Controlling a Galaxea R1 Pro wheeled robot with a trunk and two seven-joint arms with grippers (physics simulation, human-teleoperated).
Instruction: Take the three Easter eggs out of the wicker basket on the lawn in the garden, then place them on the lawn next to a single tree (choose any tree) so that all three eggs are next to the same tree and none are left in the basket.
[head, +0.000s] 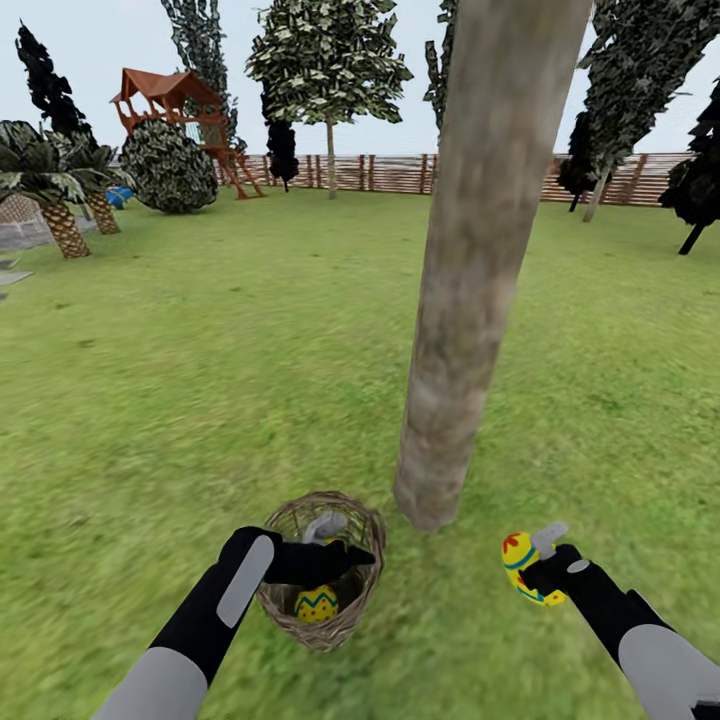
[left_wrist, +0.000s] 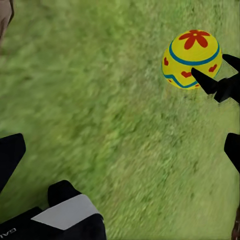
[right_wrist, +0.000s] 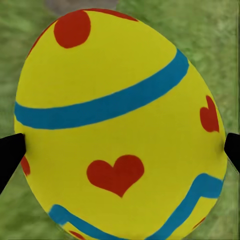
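Note:
A thick pale mottled tree (head: 480, 280) rises from the lawn (head: 200, 350) straight ahead. Just left of its base stands the brown wicker basket (head: 335, 630), with two yellow Easter eggs (head: 316, 604) lying inside. My left gripper (head: 345, 542) hovers over the basket's rim; in the left wrist view the left gripper (left_wrist: 120, 152) is open, with only grass between its fingers. To the right of the trunk, low over the grass, my right gripper (head: 542, 566) is shut on a third Easter egg (head: 519, 560). That held egg (right_wrist: 120, 100) shows close up between the right gripper (right_wrist: 120, 152) fingertips, and the same egg (left_wrist: 192, 59) appears again from the left wrist.
A slatted wooden fence (head: 400, 172) closes the far side. At the far left are a red play tower (head: 175, 100), a round bush (head: 170, 165) and short palms (head: 62, 215). A thin leafy tree (head: 330, 60) and dark trees (head: 640, 90) stand along the fence. Grass spreads wide all round the trunk.

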